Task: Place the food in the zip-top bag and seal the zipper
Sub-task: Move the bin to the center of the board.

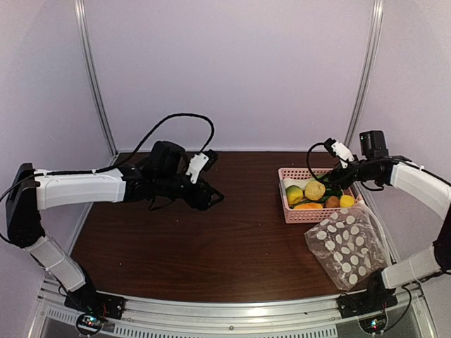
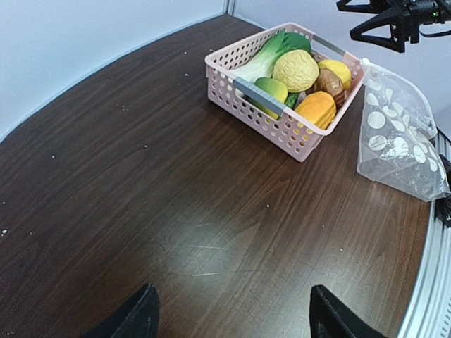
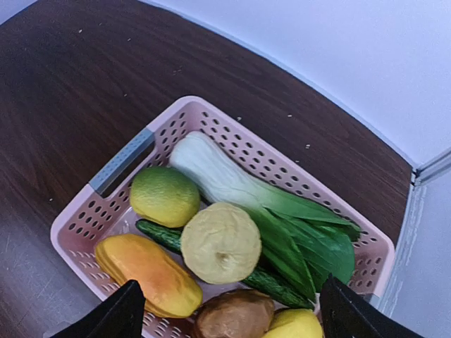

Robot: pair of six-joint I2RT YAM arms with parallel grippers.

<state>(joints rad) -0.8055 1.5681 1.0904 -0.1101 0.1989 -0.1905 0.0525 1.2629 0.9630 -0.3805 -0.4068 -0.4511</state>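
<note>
Facing white walls [image 1: 232, 70], dark wood table [image 1: 211, 239]; left tool [image 2: 233, 290], right tool [image 3: 231, 283] spread.

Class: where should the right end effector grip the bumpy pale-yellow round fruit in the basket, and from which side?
Probably across its widest middle, straight down from above: the bumpy round fruit sits topmost in the pink basket, sides exposed, with the open right end effector nearly overhead.
</note>
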